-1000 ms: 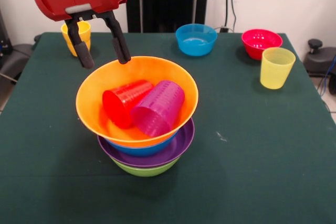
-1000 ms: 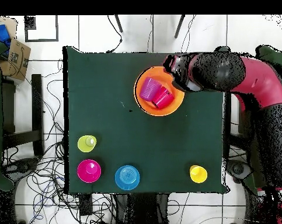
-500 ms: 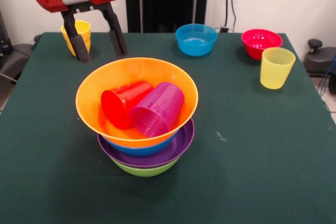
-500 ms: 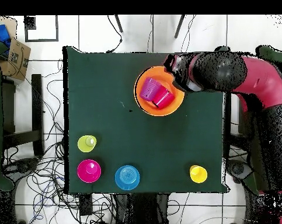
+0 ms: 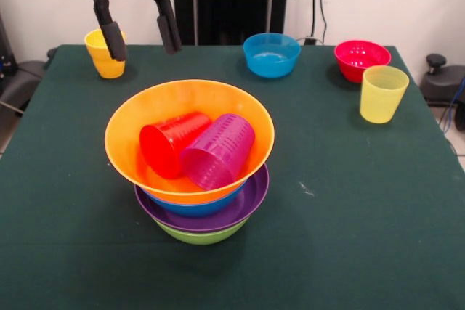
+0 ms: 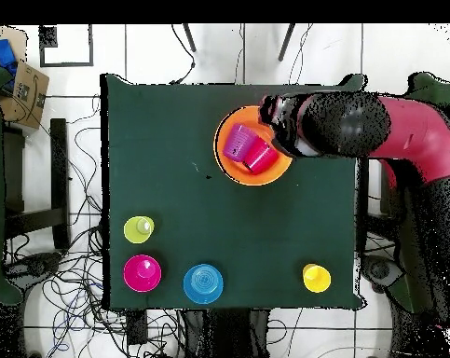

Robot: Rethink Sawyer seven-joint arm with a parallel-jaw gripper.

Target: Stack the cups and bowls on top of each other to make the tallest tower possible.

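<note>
The tower stands in the front view: a green bowl (image 5: 203, 236) at the bottom, then a purple bowl (image 5: 251, 201), a blue bowl (image 5: 192, 207) and the wide orange bowl (image 5: 127, 117) on top. A red cup (image 5: 168, 143) and a translucent purple cup (image 5: 218, 149) lie on their sides inside the orange bowl. My gripper (image 5: 140, 36) hangs open and empty above the tower's left side. An orange-yellow cup (image 5: 102, 59) stands at the far left. A pale yellow cup (image 5: 382, 94), a small blue bowl (image 5: 272, 54) and a small red-pink bowl (image 5: 361, 58) stand apart.
In the overhead view the orange bowl (image 6: 270, 174) sits near the table's (image 6: 172, 168) top edge, with my arm (image 6: 359, 121) over it. The orange-yellow cup (image 6: 316, 277), blue bowl (image 6: 202, 283), red-pink bowl (image 6: 142, 273) and pale yellow cup (image 6: 139, 228) line the bottom edge.
My gripper has risen straight up from above the orange bowl's left side, staying open and empty. The cups and bowls have not moved.
</note>
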